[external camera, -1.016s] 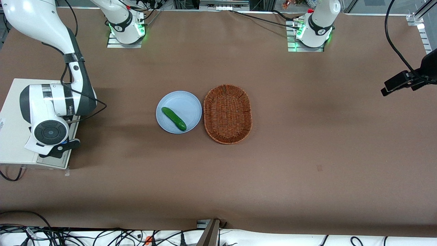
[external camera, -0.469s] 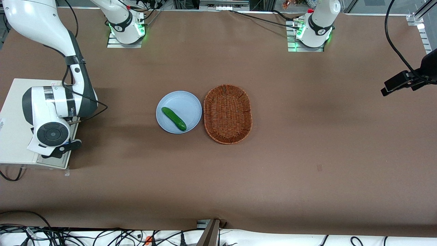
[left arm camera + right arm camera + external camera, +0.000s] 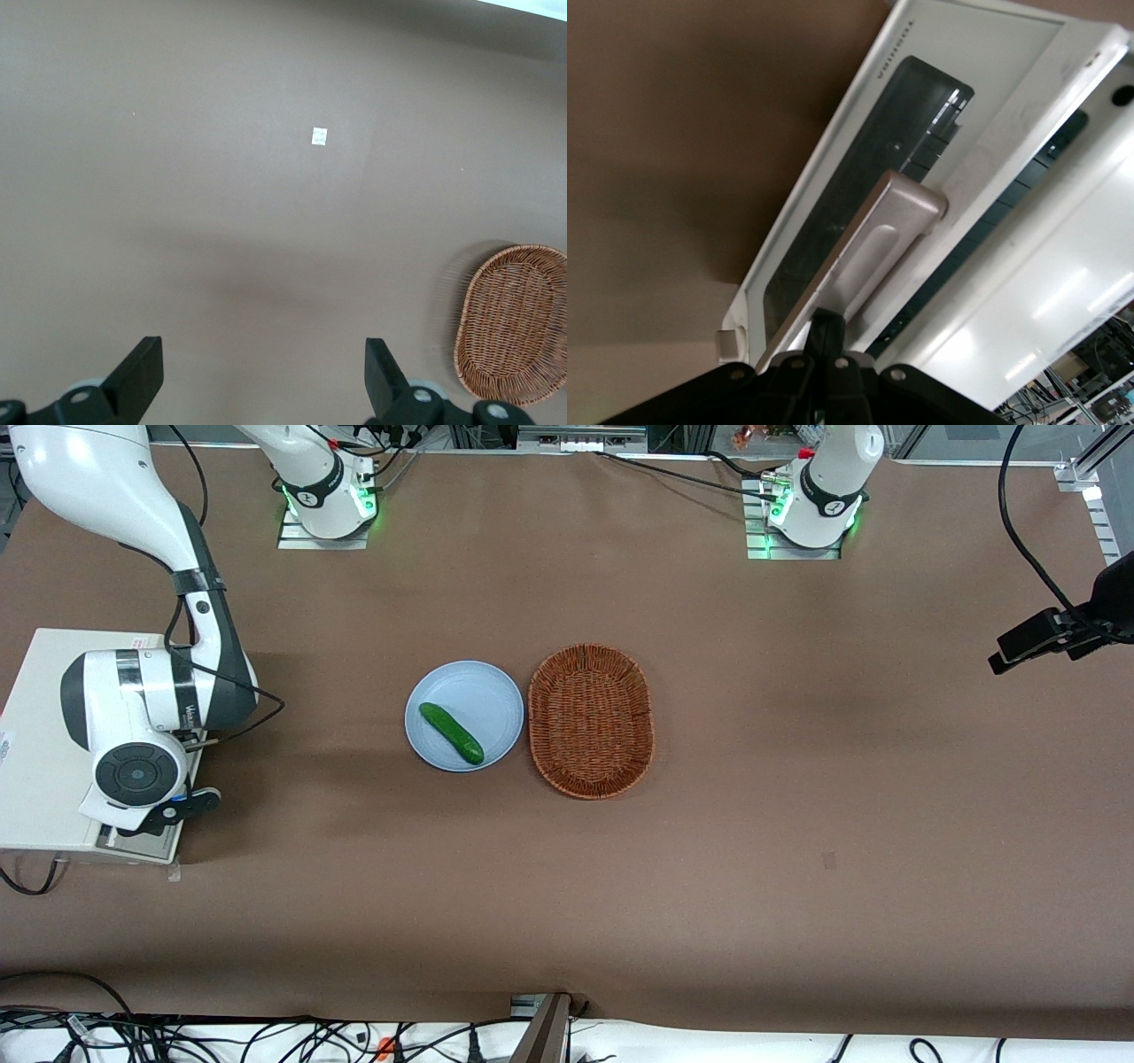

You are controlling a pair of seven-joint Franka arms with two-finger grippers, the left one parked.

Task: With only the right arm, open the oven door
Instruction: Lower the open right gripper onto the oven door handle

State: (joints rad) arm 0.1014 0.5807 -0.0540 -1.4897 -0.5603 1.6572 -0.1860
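Note:
The cream-white oven point(image 3: 35, 717) stands at the working arm's end of the table. The right arm point(image 3: 133, 700) bends down over its front edge, and its wrist hides the gripper in the front view. In the right wrist view the oven door point(image 3: 833, 190), a pale frame with a dark glass window, stands slightly ajar, with a dark gap along the oven body point(image 3: 1063, 266). The silver bar handle point(image 3: 877, 243) runs across the door. My gripper point(image 3: 826, 326) is shut, its fingertips together against the end of the handle.
A light blue plate point(image 3: 483, 691) with a green cucumber point(image 3: 451, 732) lies mid-table, beside a brown wicker basket point(image 3: 591, 720), which also shows in the left wrist view point(image 3: 518, 323). Cables run along the table edge nearest the front camera.
The right arm's wrist has shifted slightly toward the front camera and away from the oven body. Plate, cucumber and basket have not moved.

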